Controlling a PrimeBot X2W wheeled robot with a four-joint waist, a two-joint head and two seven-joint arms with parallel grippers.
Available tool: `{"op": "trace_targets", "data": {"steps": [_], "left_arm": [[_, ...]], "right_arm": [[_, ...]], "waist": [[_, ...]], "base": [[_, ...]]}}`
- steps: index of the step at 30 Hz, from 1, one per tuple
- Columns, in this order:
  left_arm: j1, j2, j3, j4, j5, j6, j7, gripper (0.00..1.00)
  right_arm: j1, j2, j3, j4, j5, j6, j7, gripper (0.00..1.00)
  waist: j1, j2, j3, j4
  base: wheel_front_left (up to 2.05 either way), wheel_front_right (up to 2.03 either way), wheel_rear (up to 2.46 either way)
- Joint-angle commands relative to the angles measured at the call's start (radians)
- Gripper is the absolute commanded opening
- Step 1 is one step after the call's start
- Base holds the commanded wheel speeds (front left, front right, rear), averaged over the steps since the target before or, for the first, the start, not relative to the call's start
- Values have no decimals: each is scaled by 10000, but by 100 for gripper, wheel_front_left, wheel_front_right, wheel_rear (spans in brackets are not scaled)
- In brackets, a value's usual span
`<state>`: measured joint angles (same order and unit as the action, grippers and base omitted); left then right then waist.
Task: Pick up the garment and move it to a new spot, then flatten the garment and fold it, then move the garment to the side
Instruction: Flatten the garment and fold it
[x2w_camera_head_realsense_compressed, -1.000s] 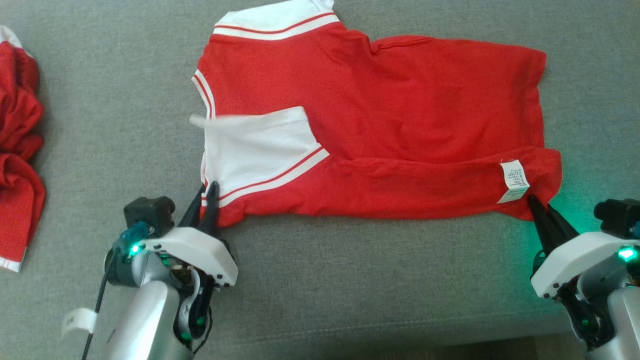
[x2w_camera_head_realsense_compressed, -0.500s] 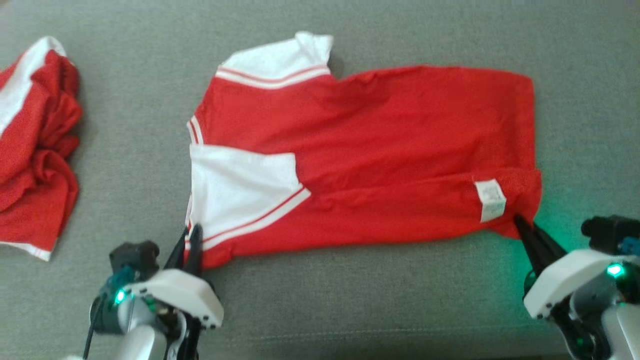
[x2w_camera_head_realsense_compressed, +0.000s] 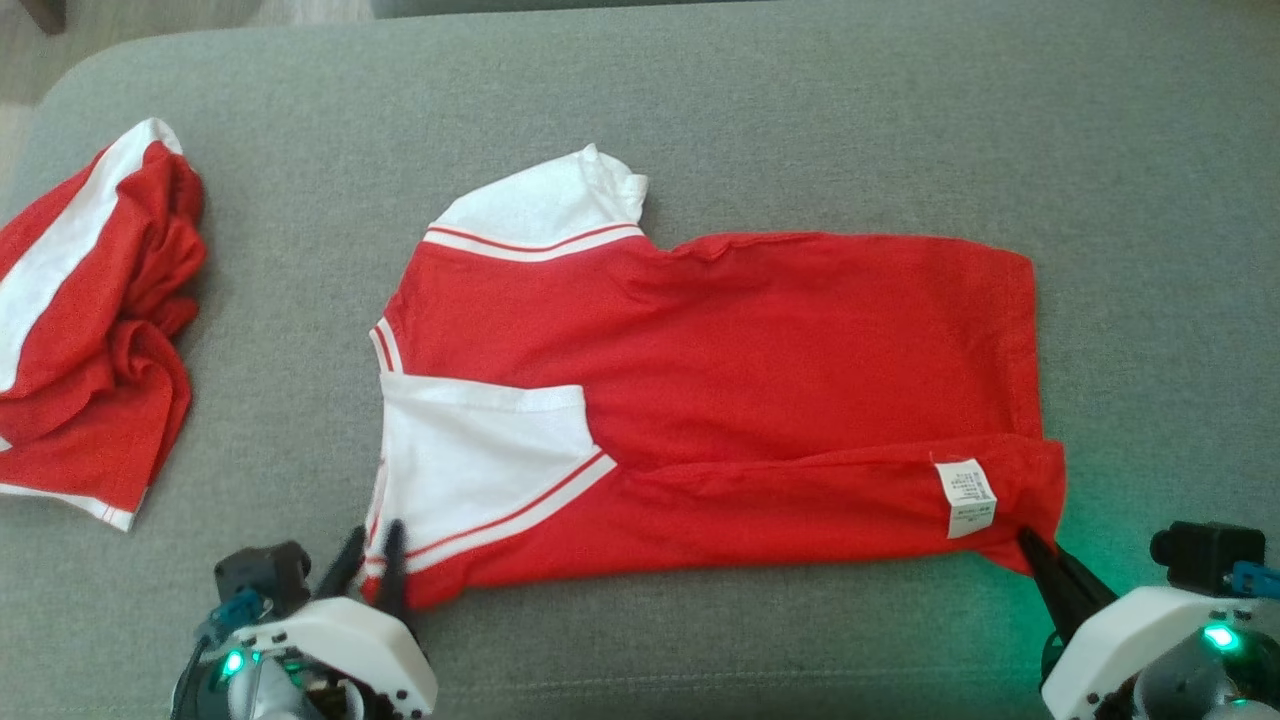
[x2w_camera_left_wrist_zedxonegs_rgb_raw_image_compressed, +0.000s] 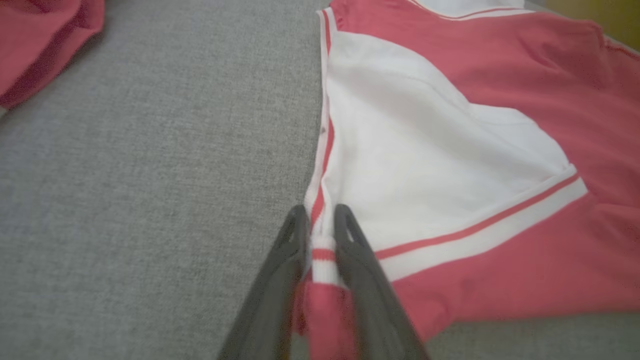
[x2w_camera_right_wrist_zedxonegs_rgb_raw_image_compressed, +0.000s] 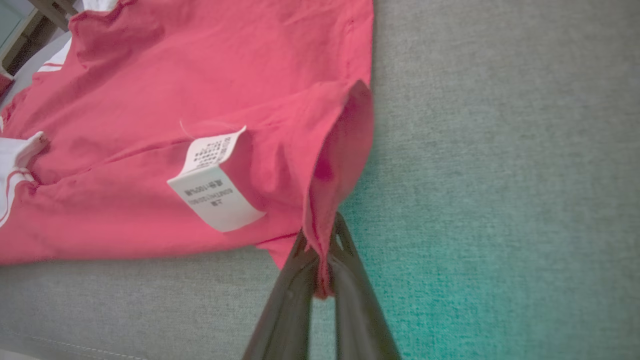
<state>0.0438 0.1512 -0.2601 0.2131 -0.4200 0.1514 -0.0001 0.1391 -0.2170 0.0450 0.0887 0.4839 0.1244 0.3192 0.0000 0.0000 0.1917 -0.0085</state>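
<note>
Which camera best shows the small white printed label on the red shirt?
Right wrist view: the small white printed label on the red fabric shirt is close, print lines visible. Head view shows it as a tiny white rectangle. Left wrist view faces the white sleeve.

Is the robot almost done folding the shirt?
Not yet. The red shirt lies flat on the grey cushion, near edge and white sleeve folded over. The right gripper pinches the hem corner; the left gripper has the shoulder edge between its fingers. More folding, then moving it aside, is left.
</note>
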Motion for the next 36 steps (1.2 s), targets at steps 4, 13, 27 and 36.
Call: {"op": "trace_targets", "data": {"steps": [4, 13, 27, 36], "left_arm": [[-64, 209, 300, -169, -26, 150, 26, 100], [-58, 471, 491, -1151, 862, 943, -1223, 100], [-216, 890, 315, -3027, 1824, 1507, -1459, 100], [-300, 939, 77, -3229, 1965, 1550, -1235, 100]], "right_arm": [[137, 21, -33, -460, -65, 63, 173, 86], [-37, 140, -492, -1768, -1207, 63, -1305, 100], [-819, 270, -372, -2855, -2316, 63, -2740, 100], [-857, 375, -343, -2782, -2236, 63, -2701, 100]], "waist": [[0, 0, -123, -81], [0, 0, -523, -295], [0, 0, -1007, -476], [0, 0, -890, -481]], "base": [[0, 0, 0], [0, 0, 0], [0, 0, 0], [0, 0, 0]]}}
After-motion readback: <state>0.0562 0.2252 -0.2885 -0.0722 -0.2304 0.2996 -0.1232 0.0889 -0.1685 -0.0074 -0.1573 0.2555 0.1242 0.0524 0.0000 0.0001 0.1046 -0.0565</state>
